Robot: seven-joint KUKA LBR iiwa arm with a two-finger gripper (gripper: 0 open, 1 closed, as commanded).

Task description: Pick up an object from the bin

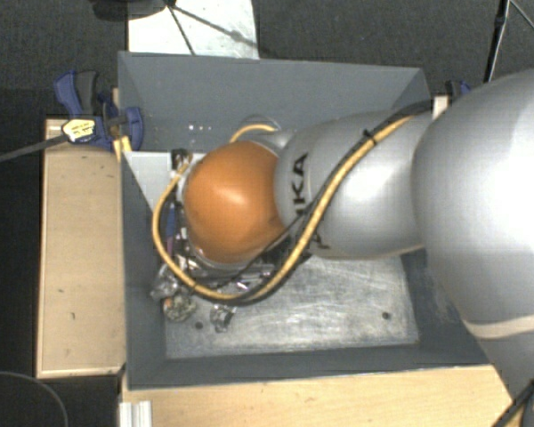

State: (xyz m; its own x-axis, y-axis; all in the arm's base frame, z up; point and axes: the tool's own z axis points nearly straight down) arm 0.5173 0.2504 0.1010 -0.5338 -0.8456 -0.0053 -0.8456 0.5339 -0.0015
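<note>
Near the left wall of the grey bin [142, 318], a small heap of glinting bits [172, 302], dark and metallic, lies on the floor. It sits just beside the gripper [205, 294], low under the arm's orange cover [231, 203]. Whether the gripper is open or has hold of anything, I cannot tell. Best to settle squarely over one piece, close on it, then lift straight up, keeping clear of that wall.

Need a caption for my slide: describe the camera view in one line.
KUKA arm reaches in from the right, orange wrist cover and gripper low at the left of the grey bin.
</note>
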